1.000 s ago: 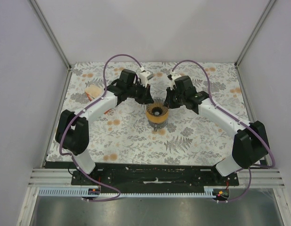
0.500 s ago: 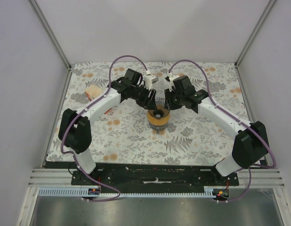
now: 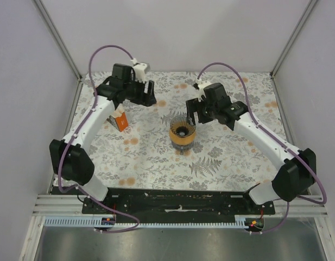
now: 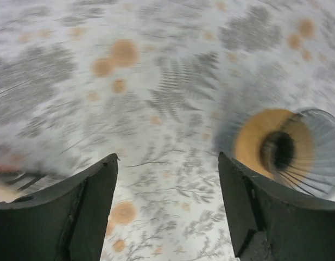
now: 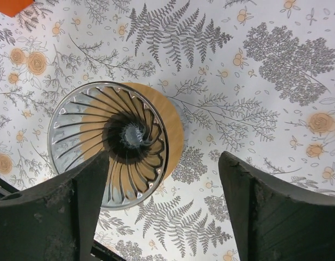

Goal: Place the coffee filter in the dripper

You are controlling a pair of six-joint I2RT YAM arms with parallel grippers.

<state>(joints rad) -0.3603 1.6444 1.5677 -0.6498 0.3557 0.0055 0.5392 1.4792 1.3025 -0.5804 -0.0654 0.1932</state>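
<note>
Amber-ringed, the dripper [image 3: 181, 129] stands mid-table, just near-left of the right gripper [image 5: 164, 157] and farther right of the left gripper [image 4: 166, 157], both gaping wide, holding nothing.

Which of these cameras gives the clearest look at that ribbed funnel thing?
The right wrist view: the dripper is close and sharp, with every rib visible. The left wrist view shows it blurred near the frame's edge; the top view shows it small.

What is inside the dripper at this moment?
Inside the dripper only its ribs and dark centre hole show; no white filter. The amber ring has a clear base beneath.
</note>
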